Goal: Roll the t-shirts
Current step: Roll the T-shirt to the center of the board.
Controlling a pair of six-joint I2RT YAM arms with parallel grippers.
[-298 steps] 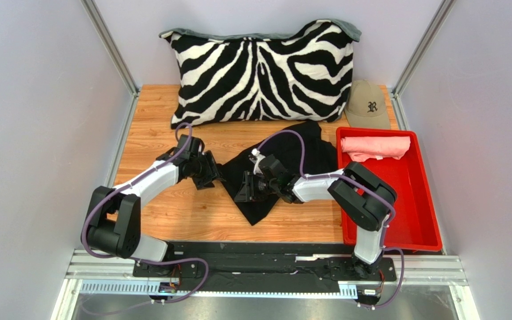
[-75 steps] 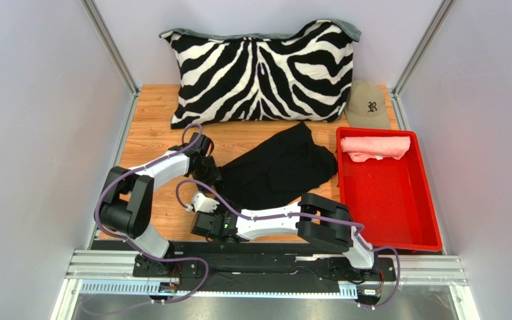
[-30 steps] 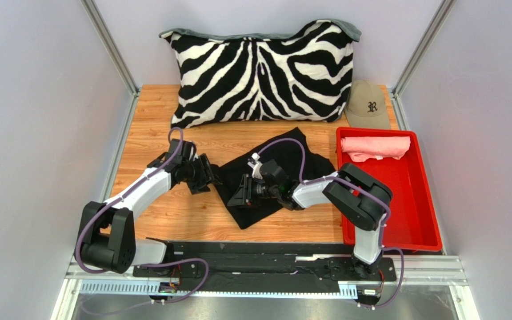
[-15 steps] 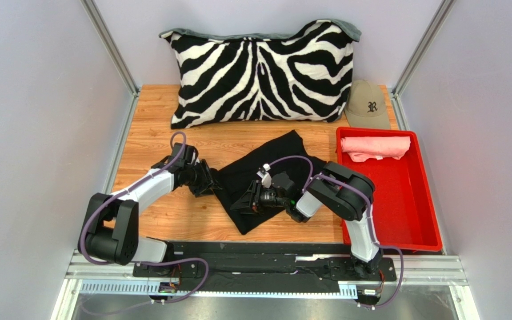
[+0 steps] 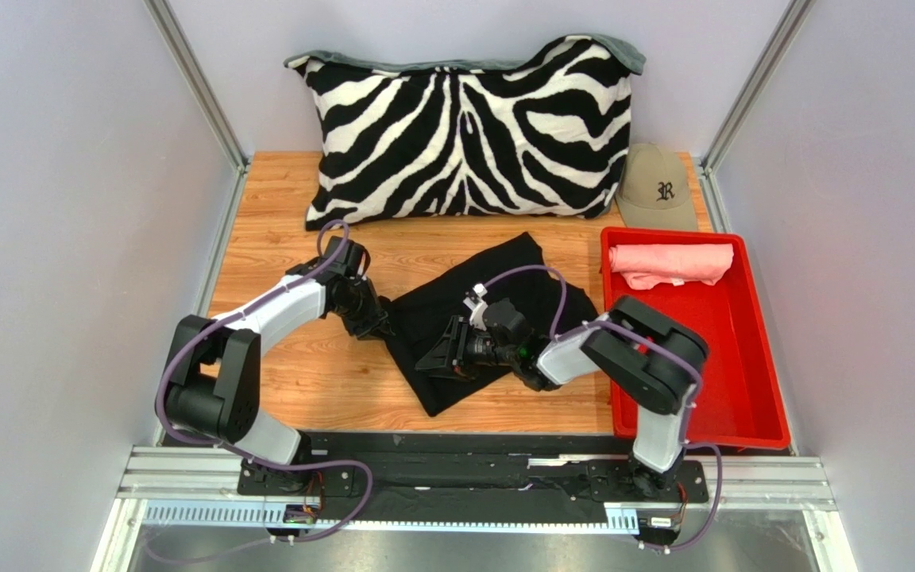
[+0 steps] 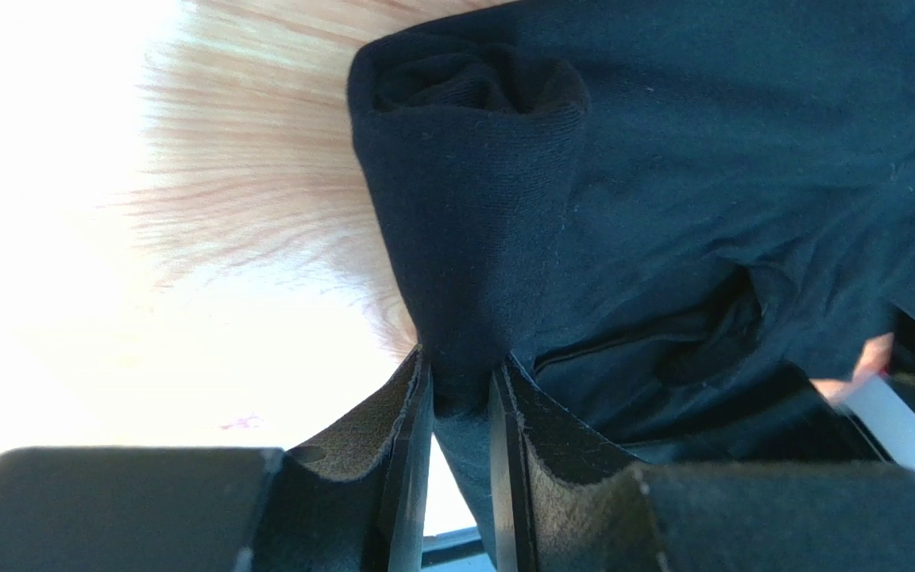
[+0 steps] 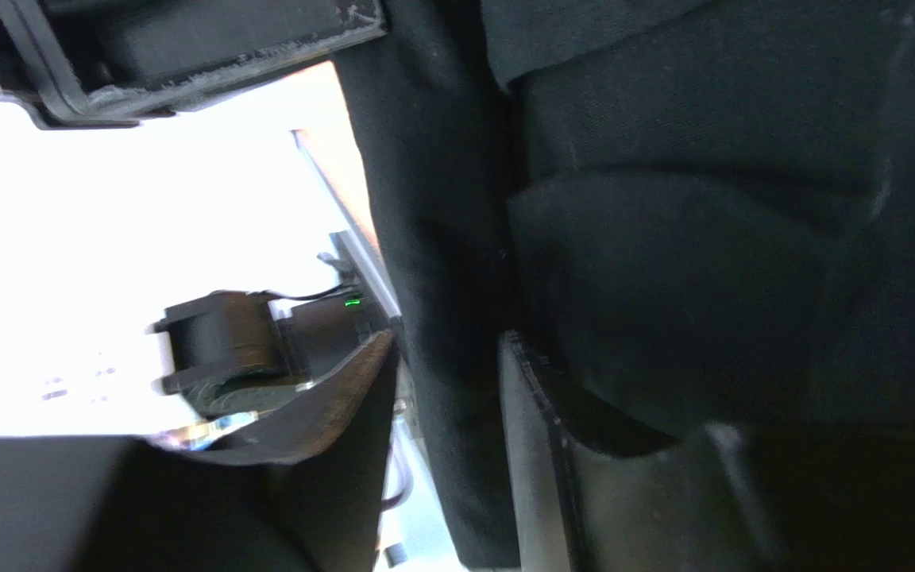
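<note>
The black t-shirt (image 5: 510, 280) lies crumpled mid-table, its left part bunched into a thick fold. My left gripper (image 5: 376, 319) is at the shirt's left edge. In the left wrist view that gripper (image 6: 460, 370) pinches the fold of the black t-shirt (image 6: 474, 179) between both pads. My right gripper (image 5: 441, 358) lies low on the shirt's near-left part. In the right wrist view the gripper (image 7: 448, 346) has a strip of the black t-shirt (image 7: 689, 215) filling the space between its tips. The pink t-shirt (image 5: 669, 262) lies rolled at the far end of the red tray (image 5: 713, 358).
A zebra-striped pillow (image 5: 468, 125) leans on the back wall. A tan cap (image 5: 656, 185) sits behind the tray, which takes the table's right side. Bare wood (image 5: 295, 381) shows at the near left.
My left gripper has slid in to the shirt's left edge and closed on the fold. The right gripper has stayed on the cloth, its jaws a little wider.
</note>
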